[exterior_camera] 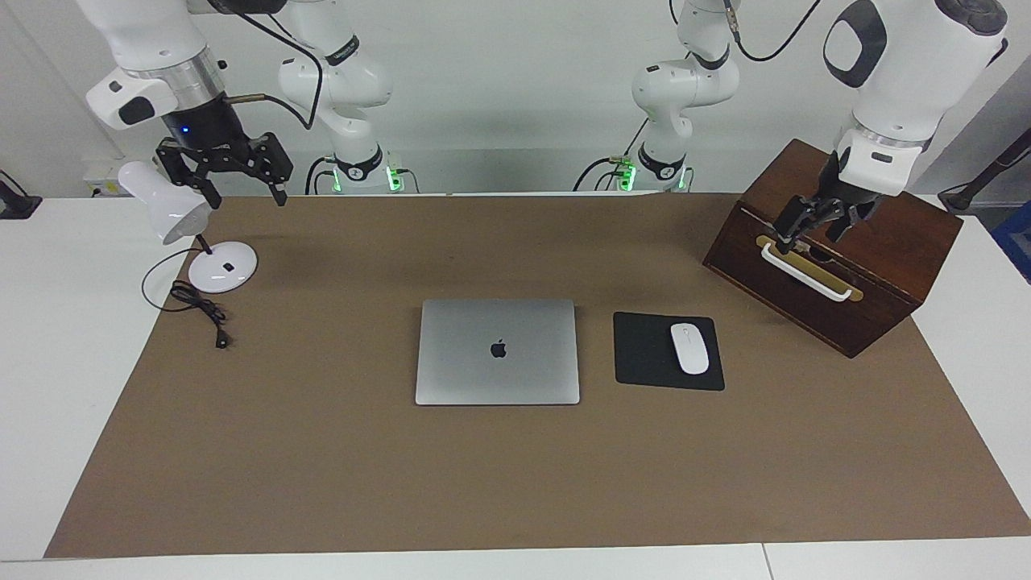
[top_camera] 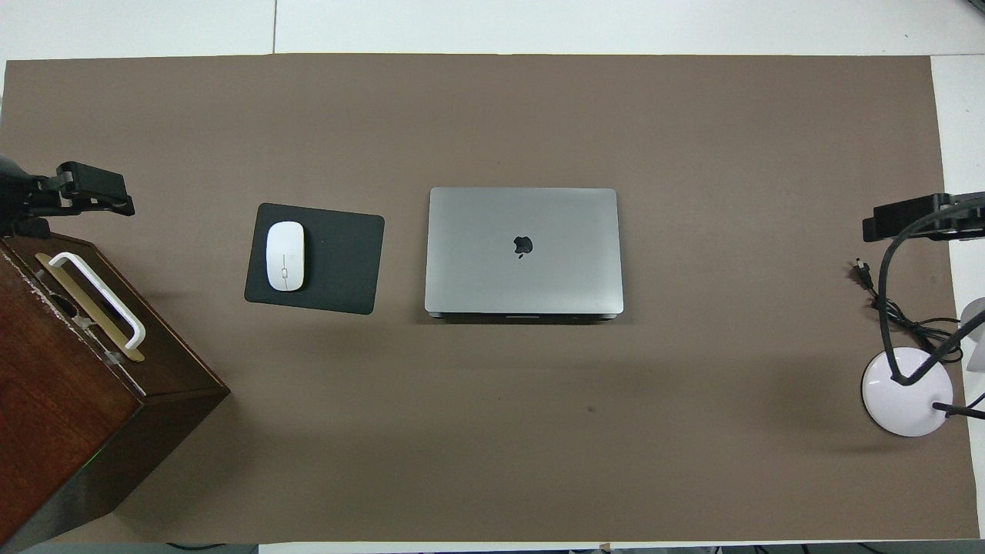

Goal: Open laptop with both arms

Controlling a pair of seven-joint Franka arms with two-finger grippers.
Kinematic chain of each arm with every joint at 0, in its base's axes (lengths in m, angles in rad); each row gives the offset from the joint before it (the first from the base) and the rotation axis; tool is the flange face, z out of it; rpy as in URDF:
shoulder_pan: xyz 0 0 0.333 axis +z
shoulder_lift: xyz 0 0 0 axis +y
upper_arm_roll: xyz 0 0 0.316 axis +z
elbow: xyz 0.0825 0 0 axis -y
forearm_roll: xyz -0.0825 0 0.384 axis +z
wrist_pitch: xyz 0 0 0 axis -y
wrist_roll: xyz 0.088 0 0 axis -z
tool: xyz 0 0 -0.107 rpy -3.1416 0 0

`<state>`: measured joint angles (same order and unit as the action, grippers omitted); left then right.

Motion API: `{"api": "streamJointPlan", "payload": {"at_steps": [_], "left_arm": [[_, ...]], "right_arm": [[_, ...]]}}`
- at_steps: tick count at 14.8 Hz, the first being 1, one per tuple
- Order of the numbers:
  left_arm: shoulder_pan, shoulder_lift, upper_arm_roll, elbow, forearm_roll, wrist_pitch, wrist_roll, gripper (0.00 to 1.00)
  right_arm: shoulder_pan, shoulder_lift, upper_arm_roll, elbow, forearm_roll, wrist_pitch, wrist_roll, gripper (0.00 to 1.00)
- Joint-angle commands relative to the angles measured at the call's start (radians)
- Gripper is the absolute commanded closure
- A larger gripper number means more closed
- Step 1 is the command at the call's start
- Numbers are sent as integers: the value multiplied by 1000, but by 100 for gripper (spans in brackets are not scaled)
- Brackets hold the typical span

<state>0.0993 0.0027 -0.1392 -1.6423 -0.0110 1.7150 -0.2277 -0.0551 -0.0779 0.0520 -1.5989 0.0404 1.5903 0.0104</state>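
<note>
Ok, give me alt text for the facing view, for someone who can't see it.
A closed silver laptop lies flat mid-table on a brown mat, beside a white mouse on a black mouse pad. The left gripper hangs over a wooden box; the right gripper, open, hangs beside a white desk lamp.

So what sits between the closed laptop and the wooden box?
A black mouse pad carrying a white mouse lies between the closed silver-grey laptop and the dark wooden box, in both views.
</note>
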Motion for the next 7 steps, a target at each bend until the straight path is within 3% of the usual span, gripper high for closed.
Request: {"api": "streamJointPlan", "payload": {"at_steps": [1,7], "left_arm": [[11,10,-8,13,14,8,15,0],[10,7,-10,2,11,35,13,0]], "right_arm": [[11,-25,-15,-29,12,3,-21,0],[11,-25,-14,-29,12,5,-21,0]]}}
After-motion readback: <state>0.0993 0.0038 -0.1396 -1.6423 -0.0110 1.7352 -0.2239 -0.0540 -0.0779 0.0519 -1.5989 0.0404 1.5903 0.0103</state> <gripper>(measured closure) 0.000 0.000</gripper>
